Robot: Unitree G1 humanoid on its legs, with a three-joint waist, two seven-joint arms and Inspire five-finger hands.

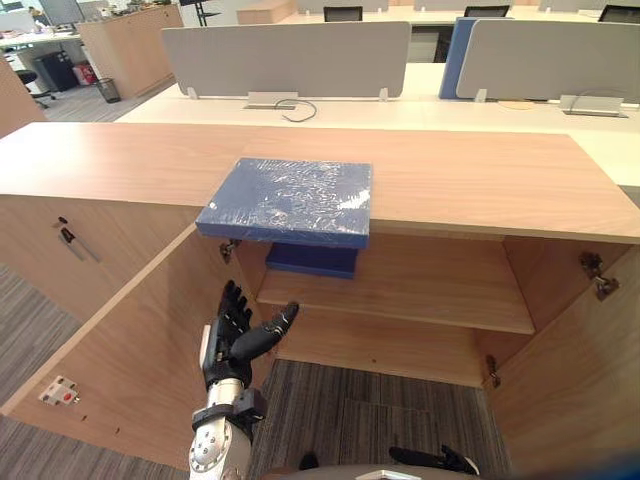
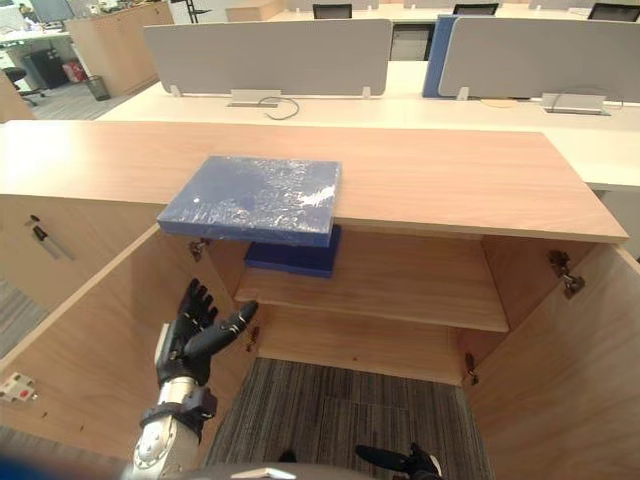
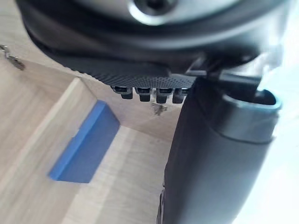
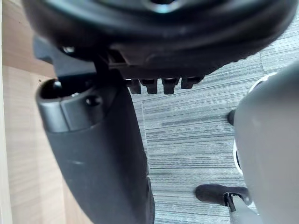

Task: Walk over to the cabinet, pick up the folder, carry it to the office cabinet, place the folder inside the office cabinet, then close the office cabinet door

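Hovering under the light wooden cabinet top [image 1: 470,180], the robot's left hand [image 1: 240,335], fingers spread and empty, could knock off the plastic-wrapped flat blue folder [image 1: 290,200] overhanging the near edge. Two folders, the second dark blue folder [image 1: 312,259] on the left of the shelf; two open doors; right hand [image 4: 100,158] low, fingers relaxed.

The cabinet [image 1: 480,180] is matt wood, the folder [image 1: 290,198] glossy plastic-wrapped.
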